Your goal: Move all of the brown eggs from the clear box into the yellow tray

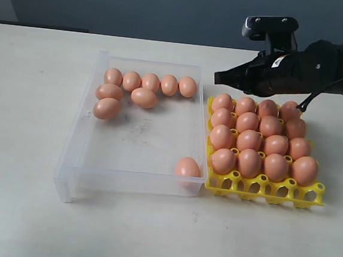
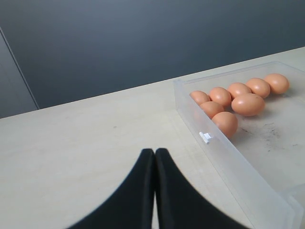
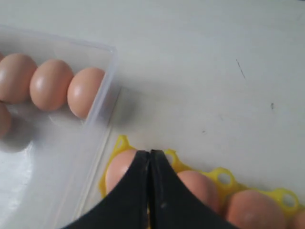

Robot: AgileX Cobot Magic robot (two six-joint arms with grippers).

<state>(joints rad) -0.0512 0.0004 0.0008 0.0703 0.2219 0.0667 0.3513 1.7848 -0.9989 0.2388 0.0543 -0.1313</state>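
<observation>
Your right gripper (image 3: pixel 149 153) is clenched on nothing above the yellow tray's (image 1: pixel 319 192) far corner, probably between picks. Nine brown eggs (image 1: pixel 144 97) lie in the clear box (image 1: pixel 73 156), eight clustered at its far end; the tray's near cups (image 1: pixel 252 185) stand free.

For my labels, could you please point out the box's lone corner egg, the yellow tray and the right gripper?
lone corner egg (image 1: pixel 188 166): exterior view, middle of its shell.
yellow tray (image 1: pixel 256 195): exterior view, front wall.
right gripper (image 3: pixel 149 155): right wrist view, between its fingertips.
</observation>
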